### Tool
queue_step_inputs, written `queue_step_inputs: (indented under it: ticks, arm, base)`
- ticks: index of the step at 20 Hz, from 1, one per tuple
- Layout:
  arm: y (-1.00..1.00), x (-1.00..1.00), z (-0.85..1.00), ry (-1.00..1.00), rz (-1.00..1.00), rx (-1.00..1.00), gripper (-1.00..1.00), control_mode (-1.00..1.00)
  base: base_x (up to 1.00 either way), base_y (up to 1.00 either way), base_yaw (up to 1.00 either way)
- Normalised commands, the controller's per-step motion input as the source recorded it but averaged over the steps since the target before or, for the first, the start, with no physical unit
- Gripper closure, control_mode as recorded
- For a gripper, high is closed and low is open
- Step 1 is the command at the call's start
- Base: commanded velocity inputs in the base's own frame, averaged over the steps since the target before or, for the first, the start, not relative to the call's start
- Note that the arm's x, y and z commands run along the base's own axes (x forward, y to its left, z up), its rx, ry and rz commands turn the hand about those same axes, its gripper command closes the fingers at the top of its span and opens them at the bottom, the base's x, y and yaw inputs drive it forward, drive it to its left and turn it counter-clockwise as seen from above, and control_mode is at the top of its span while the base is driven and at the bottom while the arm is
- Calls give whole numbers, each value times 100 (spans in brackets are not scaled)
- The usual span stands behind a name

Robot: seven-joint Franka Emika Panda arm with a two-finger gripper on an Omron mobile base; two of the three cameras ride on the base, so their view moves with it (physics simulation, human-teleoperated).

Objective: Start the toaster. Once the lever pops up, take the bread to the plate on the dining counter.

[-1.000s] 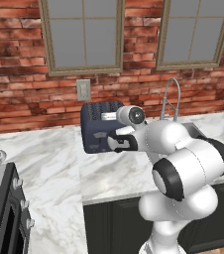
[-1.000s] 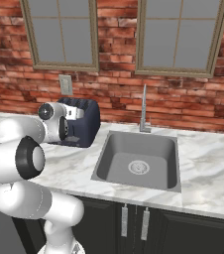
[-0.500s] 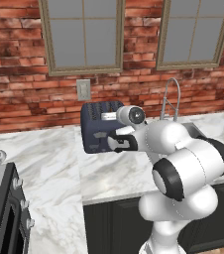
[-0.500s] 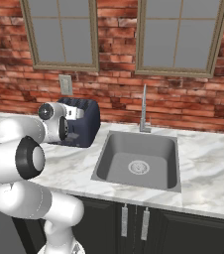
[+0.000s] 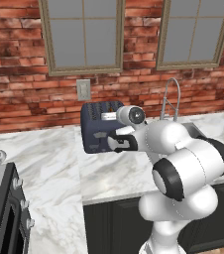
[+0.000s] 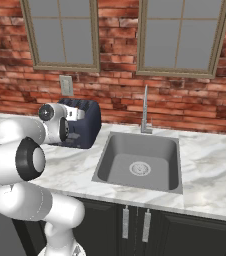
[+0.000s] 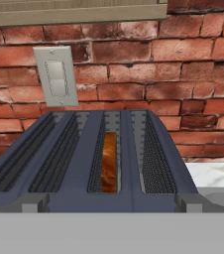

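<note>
The boxy dark navy-blue four-slot toaster (image 5: pixel 100 127) is set on the white-grey marble worktop (image 5: pixel 59 168), against the red brick wall (image 5: pixel 25 94). The small brown toast slice (image 7: pixel 109 162) is seated in the toaster's third slot from the left. The two-finger gripper (image 5: pixel 118 144) is held at the toaster's front with jaws spread wide, gripping nothing.

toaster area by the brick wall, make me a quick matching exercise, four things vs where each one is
Things:
1. bread
2. wall switch
3. sink
4. faucet

Places:
A. sunk in the marble worktop, right of the toaster
B. on the brick above the toaster
C. down in one toaster slot
D. upright behind the basin

Pairs: 1-C, 2-B, 3-A, 4-D
</note>
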Motion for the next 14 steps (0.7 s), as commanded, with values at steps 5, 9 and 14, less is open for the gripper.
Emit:
queue_step_inputs:
  ticks: [5, 9, 14]
  arm:
    - [0, 0, 0, 0, 0, 0, -100, -100]
    - [0, 0, 0, 0, 0, 0, -100, -100]
    - [0, 0, 0, 0, 0, 0, -100, -100]
  base:
    - [0, 0, 0]
    - [0, 0, 0]
    - [0, 0, 0]
